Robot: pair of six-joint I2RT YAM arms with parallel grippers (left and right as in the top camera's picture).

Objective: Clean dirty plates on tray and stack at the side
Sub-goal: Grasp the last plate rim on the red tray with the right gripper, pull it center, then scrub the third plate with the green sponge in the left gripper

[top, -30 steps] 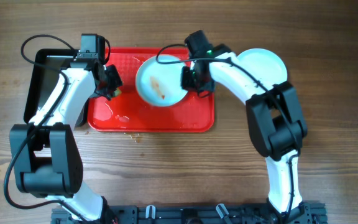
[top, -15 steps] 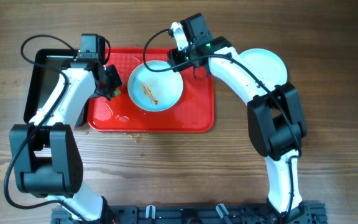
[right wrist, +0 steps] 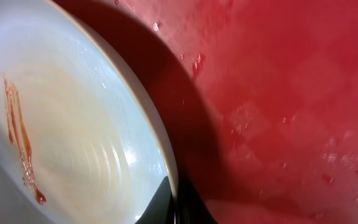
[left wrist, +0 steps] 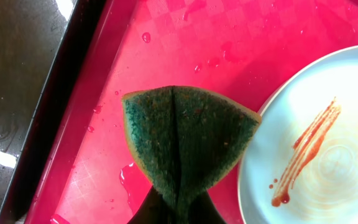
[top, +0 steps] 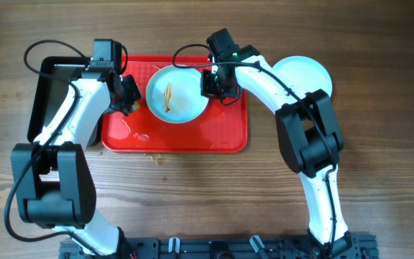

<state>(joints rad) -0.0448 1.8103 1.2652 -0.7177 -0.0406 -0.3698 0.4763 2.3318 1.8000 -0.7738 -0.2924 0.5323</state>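
The right gripper (top: 218, 84), jaws pinched on a plate rim, hangs over the red tray (top: 221, 133). The sauce-streaked plate (top: 177, 93) it holds lies to its left on the tray. A second plate (top: 304, 72) sits to its right, off the tray. The left gripper (top: 129, 97) clamps a folded green sponge (left wrist: 185, 143), with the streaked plate just to its right.

No writing, label or number can be read anywhere
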